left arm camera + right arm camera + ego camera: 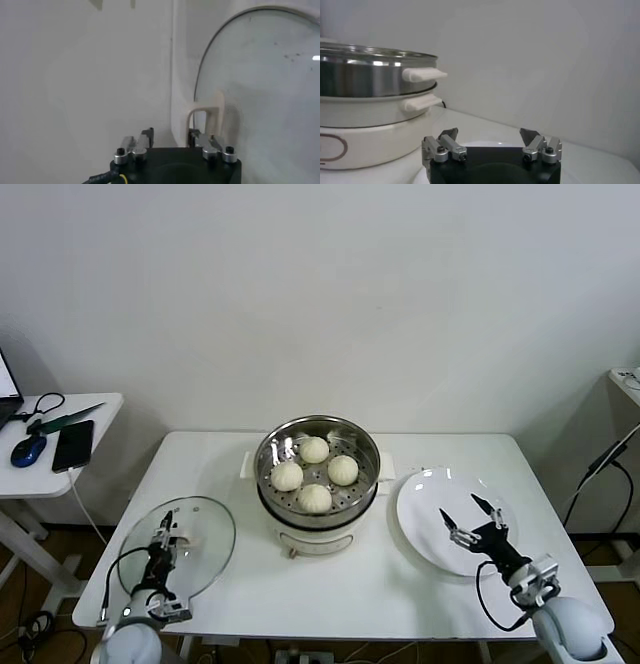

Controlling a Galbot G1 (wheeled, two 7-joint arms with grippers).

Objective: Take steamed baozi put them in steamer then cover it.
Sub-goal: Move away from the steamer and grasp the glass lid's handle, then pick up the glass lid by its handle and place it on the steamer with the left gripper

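Note:
The steamer (318, 446) stands mid-table on its white pot base (310, 536). Four steamed baozi lie in it: (314, 449), (343, 470), (287, 476), (316, 498). The cover (205, 539), a clear glass lid, lies flat at the table's front left. My left gripper (166, 531) is low over it by its white handle (206, 107), open, with the handle's bar between the fingers (170, 132). My right gripper (458, 506) is wide open and empty over the white plate (425, 504). In the right wrist view the steamer (370, 75) is to one side of the right gripper (489, 132).
The white plate is empty at the table's right. A side table (95, 409) at the far left holds a phone (73, 445) and a mouse (28, 450). Cables hang at the right edge (600, 459). A white wall stands behind the table.

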